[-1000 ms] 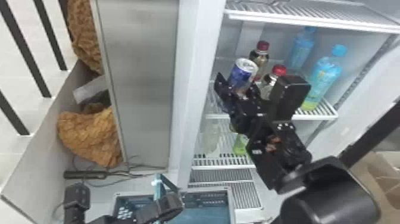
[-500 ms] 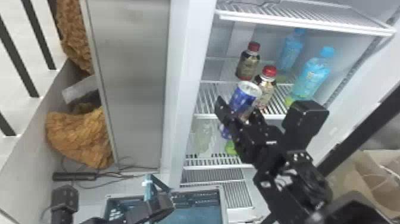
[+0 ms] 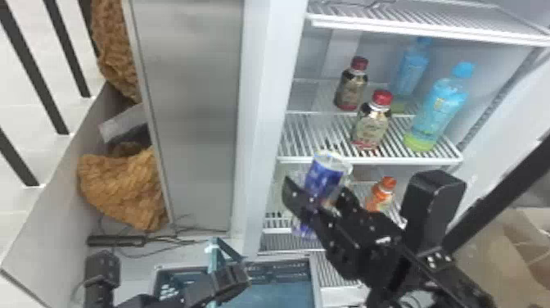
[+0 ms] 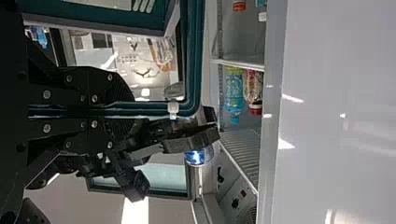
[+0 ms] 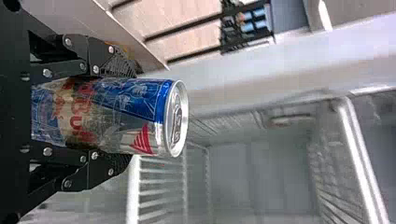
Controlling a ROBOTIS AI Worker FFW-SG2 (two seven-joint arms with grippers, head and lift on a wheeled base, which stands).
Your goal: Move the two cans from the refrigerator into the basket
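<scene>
Refrigerator [image 3: 268, 82], pale inside, bears four bottles on one slatted shelf [image 3: 368, 159]: two squat dark-labelled bottles with red caps [image 3: 371, 127], two taller blue-labelled bottles with blue caps [image 3: 440, 106]. One orange-capped bottle [image 3: 380, 196] sits lower. I pinch one blue-and-silver metal can [image 3: 323, 178] in my right gripper [image 3: 319, 199] before the shelves, its round lid jutting past my fingers. Whether the blue patch [image 3: 303, 230] below is another can, I cannot tell. My left gripper [image 3: 231, 282] clamps a round-cornered teal plastic frame [image 4: 190, 70] over the grey-rimmed, blue-floored basket [image 3: 314, 282].

Can [image 3: 324, 176] — lower now, nearer the basket [image 3: 314, 286]
</scene>
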